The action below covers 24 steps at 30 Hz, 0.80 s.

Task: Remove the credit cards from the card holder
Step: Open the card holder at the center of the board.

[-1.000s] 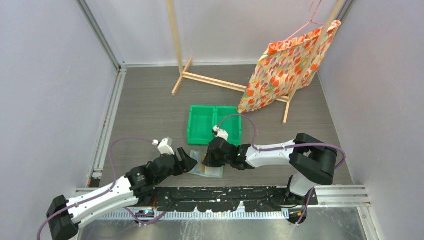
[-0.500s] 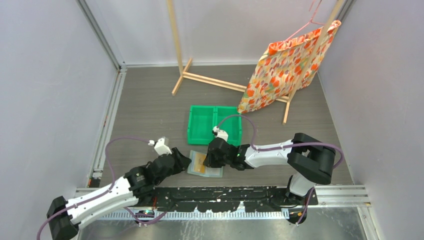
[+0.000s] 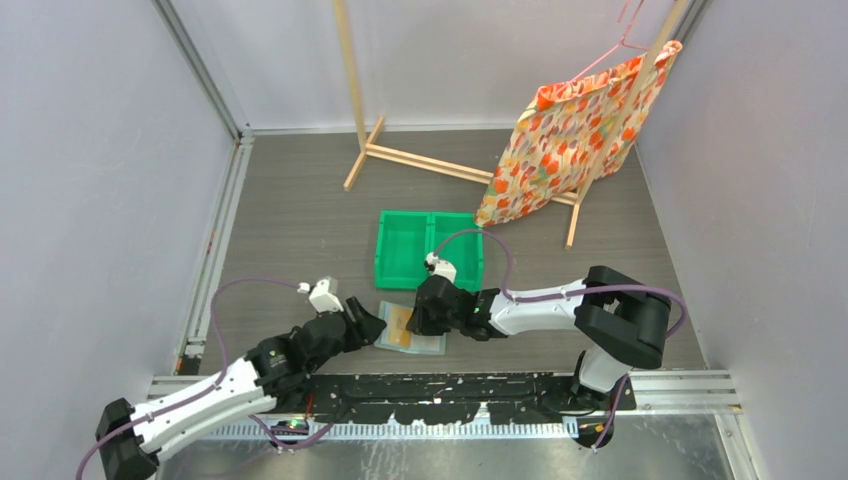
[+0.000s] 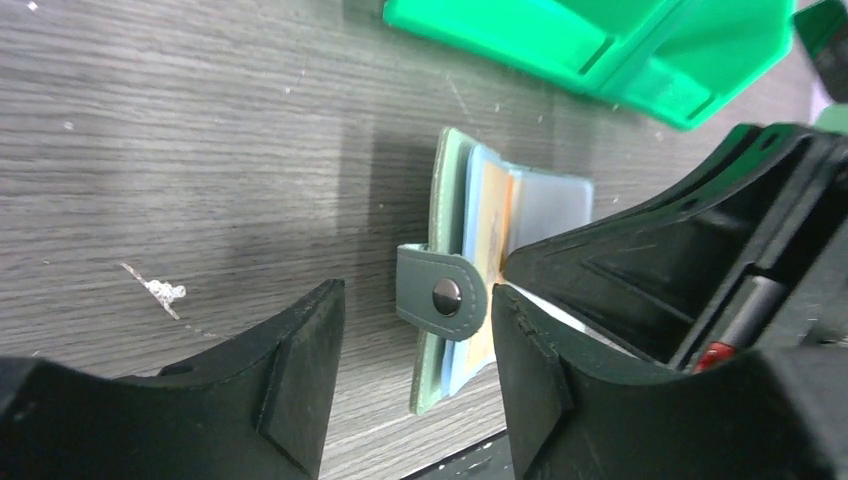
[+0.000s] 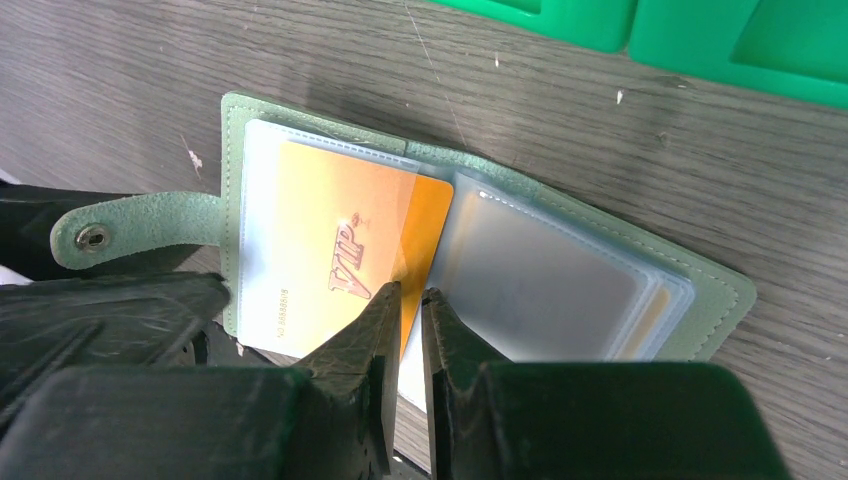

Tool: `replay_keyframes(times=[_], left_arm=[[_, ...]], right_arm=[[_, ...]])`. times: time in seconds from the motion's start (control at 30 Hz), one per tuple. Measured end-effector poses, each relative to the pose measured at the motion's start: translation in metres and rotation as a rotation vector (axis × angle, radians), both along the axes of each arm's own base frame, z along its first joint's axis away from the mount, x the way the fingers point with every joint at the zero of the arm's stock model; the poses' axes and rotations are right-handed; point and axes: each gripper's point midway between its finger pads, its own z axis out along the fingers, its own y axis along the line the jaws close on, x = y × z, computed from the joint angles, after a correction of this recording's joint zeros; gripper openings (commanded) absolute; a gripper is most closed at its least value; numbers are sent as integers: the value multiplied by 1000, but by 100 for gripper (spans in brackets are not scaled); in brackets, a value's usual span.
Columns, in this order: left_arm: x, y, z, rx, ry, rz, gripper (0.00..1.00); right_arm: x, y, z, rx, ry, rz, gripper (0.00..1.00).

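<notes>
Locating: card holder (image 5: pixel 540 285) lies open and flat on table (image 3: pixel 300 220), at 6 o'clock of green bin (image 3: pixel 428 250), close to it, btw the two arms.
Top card: orange card (image 5: pixel 320 250), "VIP" print up, in the 9 o'clock sleeve stack. Its 3 o'clock edge pokes past the sleeve mouth, over the spine.
Others: second card (image 5: pixel 652 318) shows only as a tan strip under the 3 o'clock sleeves. Rest hidden, count unknown.
Tab: snap tab (image 4: pixel 445 295) sticks out at holder's 9 o'clock side.
R arm: right gripper (image 5: pixel 412 300) has fingers nearly pressed together w/ a slim slit. Tips sit at the orange card's 5 o'clock corner, and the card edge shows in the slit. Can't tell if it pinches the card or just rests on it.
L arm: left gripper (image 4: pixel 415 300) is spread, one finger each side of the snap tab, holding nothing.
Handling, cards: prob. light, thin, stiff, slick plastic. They lie flat, so there's little to grab until slid out. Best hold looks like the exposed 3 o'clock edge, pulling toward 3 o'clock along the sleeve.
Handling, holder: prob. light, soft, floppy. Likely drags along w/ the card unless pinned. The tab or the 9 o'clock cover looks the spot to hold.
</notes>
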Motion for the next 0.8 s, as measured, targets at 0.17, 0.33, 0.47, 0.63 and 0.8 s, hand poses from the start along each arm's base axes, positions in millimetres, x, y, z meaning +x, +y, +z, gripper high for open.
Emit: replay_keyframes(times=[0.17,0.33,0.47,0.63,0.8], left_arm=[[-6,-5,-21,73,61,-52,43],[-6,-10,-30,105,83,-70,22],[-5,-12,-30,107,78,-76,7],[-2,-16,-19,64,50,-77,9],[-1,-18,-6,11,19,-73,39]], right_arm=[[0,0,0,0,0,0,19],[0,0,0,0,0,0,19],[0,-1,-1,-5,1,-1,19],[-1,-3,-2,-11,2,-2,19],[-1,-8,2,-7,0,-6,20]])
